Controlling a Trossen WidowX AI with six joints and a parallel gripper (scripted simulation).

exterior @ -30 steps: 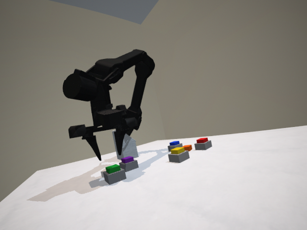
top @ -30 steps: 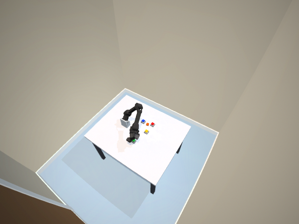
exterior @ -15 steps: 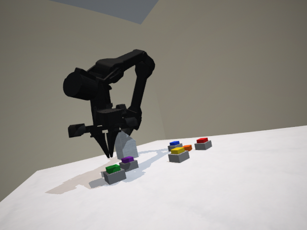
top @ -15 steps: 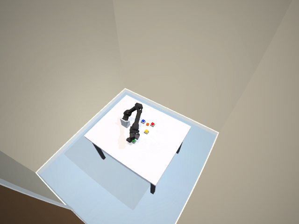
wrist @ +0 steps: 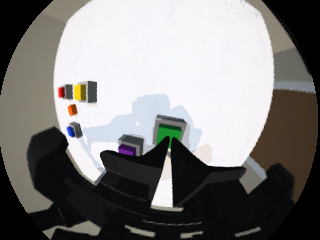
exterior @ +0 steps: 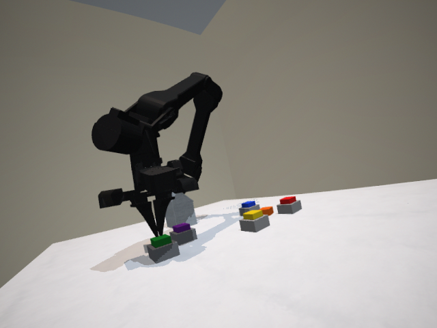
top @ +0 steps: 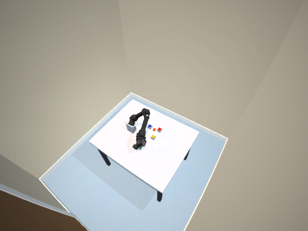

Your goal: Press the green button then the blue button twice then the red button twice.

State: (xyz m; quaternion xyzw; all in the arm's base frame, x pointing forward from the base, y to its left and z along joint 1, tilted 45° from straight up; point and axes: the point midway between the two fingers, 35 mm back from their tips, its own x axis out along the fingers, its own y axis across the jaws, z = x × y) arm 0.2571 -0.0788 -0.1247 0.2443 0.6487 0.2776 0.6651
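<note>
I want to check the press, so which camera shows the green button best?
Exterior: the green button shows whole on its grey base, the shut tool tip at its top. Wrist shows it partly behind the fingers. Top shows a green speck.

All the buttons sit on the surface. In the exterior view the gripper stands directly over the green button, fingertips together at its top. The purple button lies just beside it, to the right and behind. Well apart to the right, the yellow button is nearest, the blue button behind it, the orange block between those and the red button, farthest right.
</note>
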